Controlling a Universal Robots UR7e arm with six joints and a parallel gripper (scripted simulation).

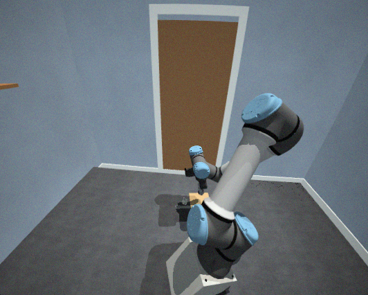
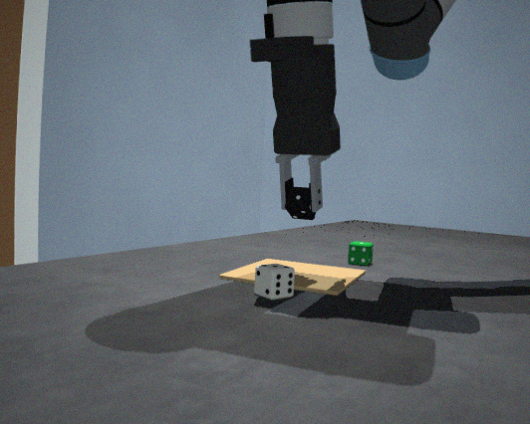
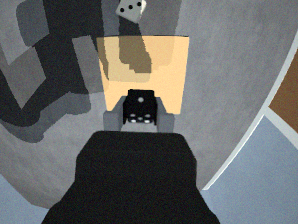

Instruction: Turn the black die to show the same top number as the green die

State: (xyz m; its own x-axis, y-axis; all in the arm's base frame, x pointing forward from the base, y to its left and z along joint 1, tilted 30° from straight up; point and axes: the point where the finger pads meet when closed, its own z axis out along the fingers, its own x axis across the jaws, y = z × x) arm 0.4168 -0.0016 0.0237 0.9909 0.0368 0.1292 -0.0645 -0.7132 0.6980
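Evidently rigid and probably light, the black die [image 2: 299, 200] [image 3: 140, 105] sits pinched between the fingertips of the two-finger parallel gripper [image 2: 301, 199] [image 3: 140, 104], above the tan mat [image 2: 331, 272] [image 3: 167, 65] — opposite flat faces suit this hold, though smooth sides might slip.

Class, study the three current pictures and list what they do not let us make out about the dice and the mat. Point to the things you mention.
- Black die [image 2: 299, 200] [image 3: 140, 104], sides against the fingers: covered by the gripper [image 2: 301, 204] [image 3: 140, 104] in the exterior and wrist views.
- Green die [image 2: 360, 254]: its top is too foreshortened in the exterior view for a sure count; outside the wrist view.
- White die [image 2: 274, 282] [image 3: 131, 9]: cut by the wrist view's upper edge.
- Mat's near right part: behind the arm, top view.
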